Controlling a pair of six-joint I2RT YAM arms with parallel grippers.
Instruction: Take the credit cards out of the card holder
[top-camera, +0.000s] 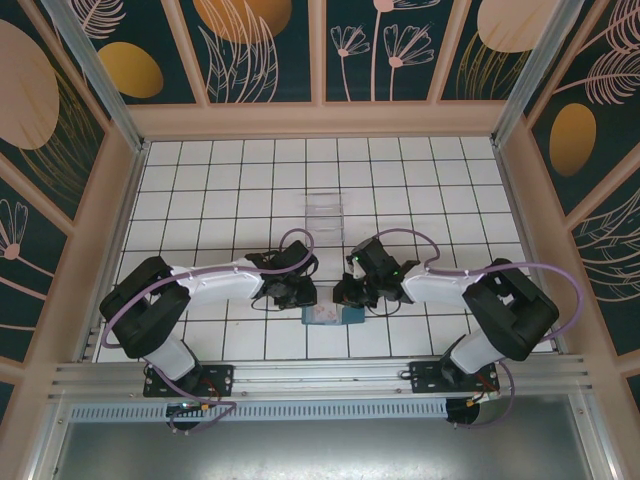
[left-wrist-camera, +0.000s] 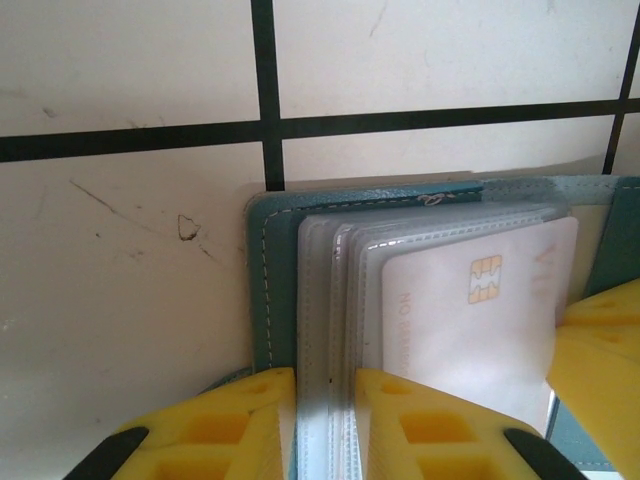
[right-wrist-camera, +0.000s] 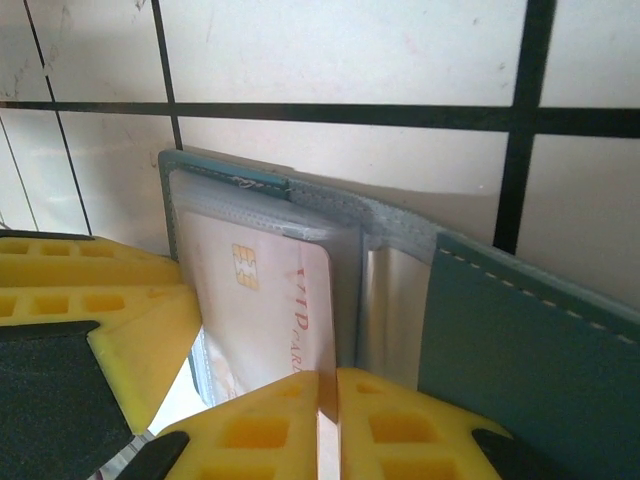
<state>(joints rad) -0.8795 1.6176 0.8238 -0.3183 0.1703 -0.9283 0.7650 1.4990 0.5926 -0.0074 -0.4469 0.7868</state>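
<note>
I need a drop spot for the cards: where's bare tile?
Bare tiles lie left and right of the clear box and between it and the back wall. Crowded near centre: left fingers and right fingers grip the card holder and whitish card there.

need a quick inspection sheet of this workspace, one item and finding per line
surface: white tiled table, scuffed
job's things: card holder lies open; whitish card among its clear sleeves
clutter: clear box mid-table, apart from it
grippers: left claw pinches the holder's sleeves; right claw shut on the whitish card
cables: purple cables loop along both arms, no snag seen
surroundings: patterned walls all round
</note>
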